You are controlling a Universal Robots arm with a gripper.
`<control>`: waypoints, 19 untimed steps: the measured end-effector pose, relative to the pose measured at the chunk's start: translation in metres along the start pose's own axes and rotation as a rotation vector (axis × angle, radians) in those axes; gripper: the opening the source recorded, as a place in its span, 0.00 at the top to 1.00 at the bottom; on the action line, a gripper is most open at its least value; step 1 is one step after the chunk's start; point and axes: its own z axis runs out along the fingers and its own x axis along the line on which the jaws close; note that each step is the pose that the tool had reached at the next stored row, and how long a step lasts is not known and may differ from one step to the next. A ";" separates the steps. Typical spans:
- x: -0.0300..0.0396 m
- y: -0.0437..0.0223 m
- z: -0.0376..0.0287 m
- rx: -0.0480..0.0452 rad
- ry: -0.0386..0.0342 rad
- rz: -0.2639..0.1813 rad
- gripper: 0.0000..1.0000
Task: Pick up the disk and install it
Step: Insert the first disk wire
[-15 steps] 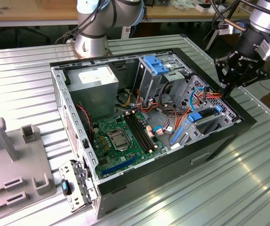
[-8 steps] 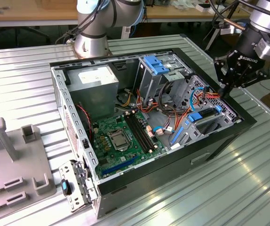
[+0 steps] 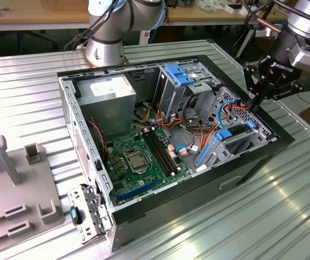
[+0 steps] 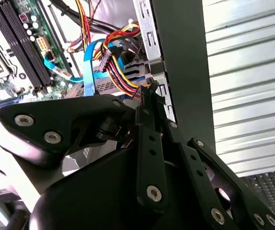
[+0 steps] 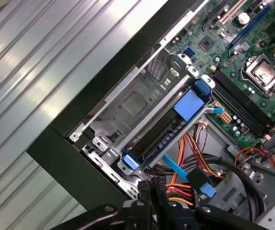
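- Closest to your wrist cameras was the gripper [image 4: 149, 90]. Its two black fingers were drawn together at the tips with something thin most likely caught between them.
- Just beyond those tips lay a bundle of red, yellow and orange power cables [image 4: 120, 72] with a flat blue data cable [image 5: 180, 167] beside it. You could not tell from either wrist view whether the tips touched the wires.
- Past the cables was the disk [image 5: 159, 136], dark grey between bright blue rails. It lay flat in the metal drive bay [image 5: 132, 103] at the corner of the computer case [image 3: 171, 208], and to your eye it looked already lowered into its slot.
- One relation decided things for you: the disk lay below the closed tips and off to one side, so the tips stood over the cabled end of the bay, not over the disk's middle.
- Its long axis ran along the case's side wall. In the exterior view that line went from the lower left up toward the right, ending close under the tips.
- Farther in, the green motherboard [image 3: 138, 157] lay flat on the case floor, well apart from the gripper.
- Farther still, a lighter blue bracket [image 3: 177, 75] topped the upper drive cage.
- Beyond the case, the arm's base [image 3: 105, 49] stood on the ribbed metal table [image 3: 30, 92], and a grey fixture [image 3: 14, 184] lay at the exterior view's left.
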 end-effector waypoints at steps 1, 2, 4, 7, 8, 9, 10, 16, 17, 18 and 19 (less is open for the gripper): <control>0.0000 0.0000 0.0000 0.0000 -0.0007 0.013 0.84; 0.0000 0.0001 0.0000 -0.0002 -0.0016 0.028 0.84; 0.0000 0.0000 0.0001 -0.0007 -0.0033 0.066 0.84; 0.0000 0.0000 0.0001 -0.0020 -0.0046 0.128 0.84; 0.0000 0.0000 0.0001 -0.0024 -0.0049 0.144 0.84; 0.0000 0.0000 0.0002 -0.0027 -0.0053 0.161 0.84; 0.0000 0.0000 0.0002 -0.0030 -0.0057 0.181 0.84; 0.0000 0.0000 0.0004 -0.0054 -0.0082 0.303 0.84; 0.0000 0.0000 0.0005 -0.0057 -0.0086 0.319 0.84; 0.0000 0.0000 0.0005 -0.0061 -0.0089 0.339 0.84; 0.0000 0.0000 0.0006 -0.0064 -0.0091 0.355 0.84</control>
